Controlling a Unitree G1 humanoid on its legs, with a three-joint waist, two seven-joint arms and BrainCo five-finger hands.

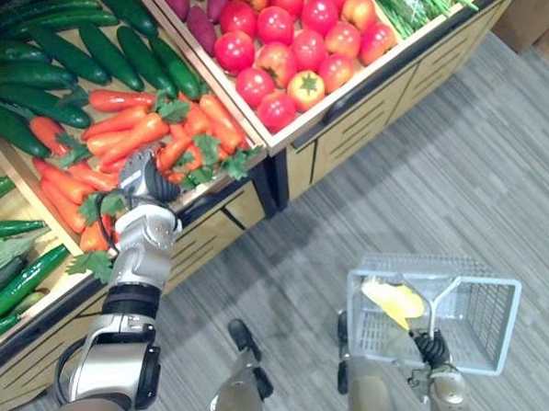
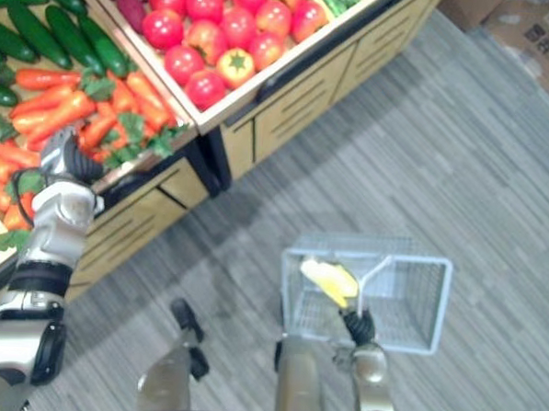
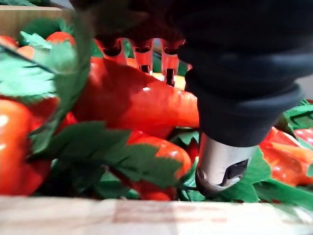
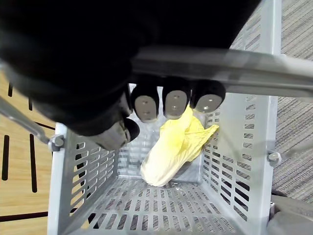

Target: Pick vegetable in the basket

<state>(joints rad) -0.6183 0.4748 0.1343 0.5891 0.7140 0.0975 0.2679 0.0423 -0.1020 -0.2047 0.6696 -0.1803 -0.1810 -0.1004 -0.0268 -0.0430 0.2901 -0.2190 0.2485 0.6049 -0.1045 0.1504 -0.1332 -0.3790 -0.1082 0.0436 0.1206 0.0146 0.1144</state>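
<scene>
Sitting among carrots (image 1: 131,134) | left robot hand (image 1: 145,176); right robot hand (image 4: 175,100) clasps basket (image 4: 244,147)

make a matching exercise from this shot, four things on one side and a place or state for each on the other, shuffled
Things:
1. left hand
2. right hand
3. yellow leafy vegetable
4. tomatoes

Places or states:
a. lying inside the basket
b. curled round the basket's handle
c. down among the carrots
d. a red heap in a wooden bin

Pairs: 1-c, 2-b, 3-a, 4-d
</scene>
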